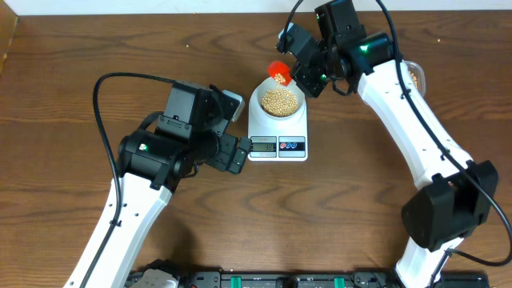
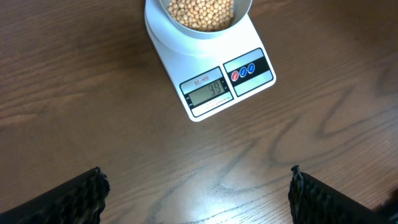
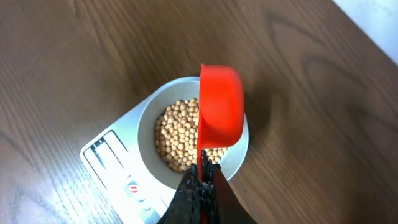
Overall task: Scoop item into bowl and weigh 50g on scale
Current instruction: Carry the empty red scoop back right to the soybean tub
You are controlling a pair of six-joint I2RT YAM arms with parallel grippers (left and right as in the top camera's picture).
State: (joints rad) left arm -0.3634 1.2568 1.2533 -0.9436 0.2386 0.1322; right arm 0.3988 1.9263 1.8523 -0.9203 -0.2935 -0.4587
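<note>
Nearest, left jaws spread wide and empty above the brown counter (image 2: 93, 112), just short of the white scale (image 2: 177, 62). Showing 39 on its display (image 2: 209, 91). On the scale, pale bowl (image 3: 147, 134) holding the beans (image 3: 177, 140). Farther, right jaws clamped on the handle of a red scoop (image 3: 221, 102), tipped sideways over the bowl's rim.

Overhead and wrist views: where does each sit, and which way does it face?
Overhead: above the table, looking straight down at left arm, right arm, scale, bowl.
Left wrist: near the scale, facing its display; open left gripper below.
Right wrist: above the bowl, looking down; right gripper holds the red scoop.
Shared: bowl of beans on scale.
</note>
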